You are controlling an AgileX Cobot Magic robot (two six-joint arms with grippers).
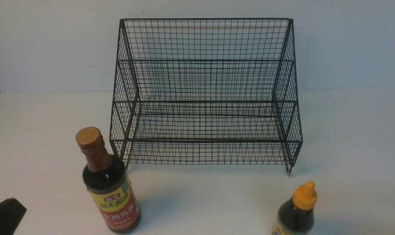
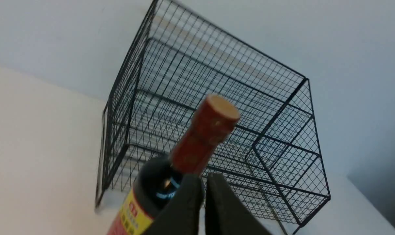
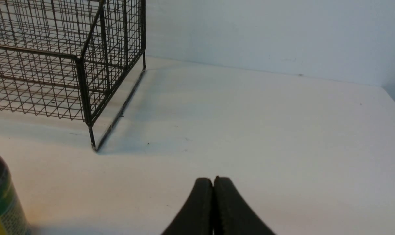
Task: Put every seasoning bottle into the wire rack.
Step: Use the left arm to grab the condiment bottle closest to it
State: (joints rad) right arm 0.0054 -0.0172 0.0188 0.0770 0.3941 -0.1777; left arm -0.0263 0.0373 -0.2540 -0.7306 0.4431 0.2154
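Black wire rack [image 1: 205, 141] on the far part of the table [image 1: 200, 195], both tiers without bottles; tall sauce bottle [image 1: 114, 195] upright at the near left, beyond the rack's front edge toward the viewer; shorter sauce bottle [image 1: 295, 215], with orange nozzle cap [image 1: 305, 196], at the near right, its base cut off by the front view; left tool [image 2: 202, 182] near the tall bottle, its fingers only slightly apart, gripping nothing; right tool [image 3: 213, 184] closed and empty, over the table.
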